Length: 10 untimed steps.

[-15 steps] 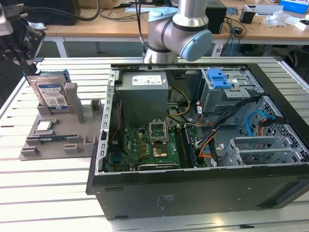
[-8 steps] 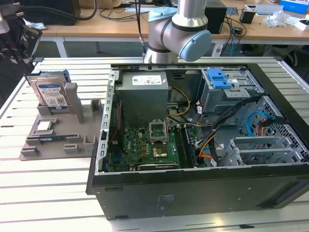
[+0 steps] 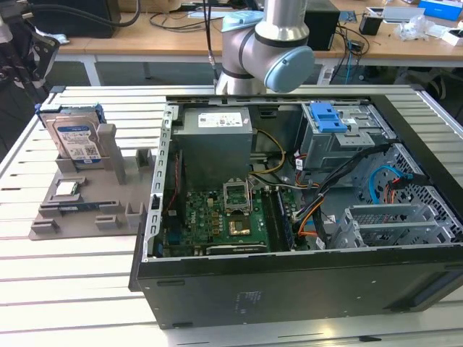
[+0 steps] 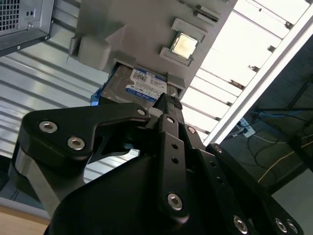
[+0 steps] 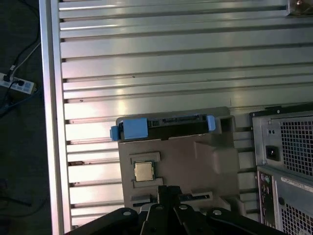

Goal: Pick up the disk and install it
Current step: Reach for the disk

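Judging the gripper (image 4: 168, 102) closed and empty near the upright disk (image 3: 76, 137), we should open it wide and descend squarely, avoiding the grey holder (image 3: 87, 220).

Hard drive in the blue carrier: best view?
Exterior view: the silver metal hard drive in its blue plastic carrier stands upright in the grey holder, label facing the camera. Second wrist view: part of the label, the black hand overlapping it. First wrist view: its edge, end-on.
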Each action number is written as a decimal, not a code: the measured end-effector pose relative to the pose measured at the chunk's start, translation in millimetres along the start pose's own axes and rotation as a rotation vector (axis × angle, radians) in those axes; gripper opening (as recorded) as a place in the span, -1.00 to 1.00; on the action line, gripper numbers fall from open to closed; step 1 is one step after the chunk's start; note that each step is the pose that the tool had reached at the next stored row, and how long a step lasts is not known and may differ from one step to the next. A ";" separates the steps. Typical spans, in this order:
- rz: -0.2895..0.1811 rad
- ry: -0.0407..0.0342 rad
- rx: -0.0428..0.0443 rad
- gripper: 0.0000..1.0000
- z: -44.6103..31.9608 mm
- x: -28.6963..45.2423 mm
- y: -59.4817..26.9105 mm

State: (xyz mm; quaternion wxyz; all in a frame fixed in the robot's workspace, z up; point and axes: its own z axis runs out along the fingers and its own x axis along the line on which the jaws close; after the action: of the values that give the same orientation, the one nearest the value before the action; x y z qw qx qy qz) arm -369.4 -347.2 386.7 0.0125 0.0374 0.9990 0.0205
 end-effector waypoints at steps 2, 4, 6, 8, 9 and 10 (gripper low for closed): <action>0.000 -0.0002 0.0002 -0.79 0.6 2.7 2.1; 0.000 -0.0001 0.0003 -0.79 1.0 4.1 3.4; 0.000 -0.0001 0.0002 -0.79 1.2 4.3 3.6; 0.000 -0.0001 0.0002 -0.79 1.2 4.3 3.6; 0.000 -0.0001 0.0002 -0.79 1.2 4.3 3.7; 0.000 -0.0001 0.0002 -0.79 1.2 4.3 3.7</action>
State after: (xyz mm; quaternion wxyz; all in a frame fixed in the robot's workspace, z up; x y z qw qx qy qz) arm -373.4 -343.1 385.5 0.0125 0.0374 0.9990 0.0204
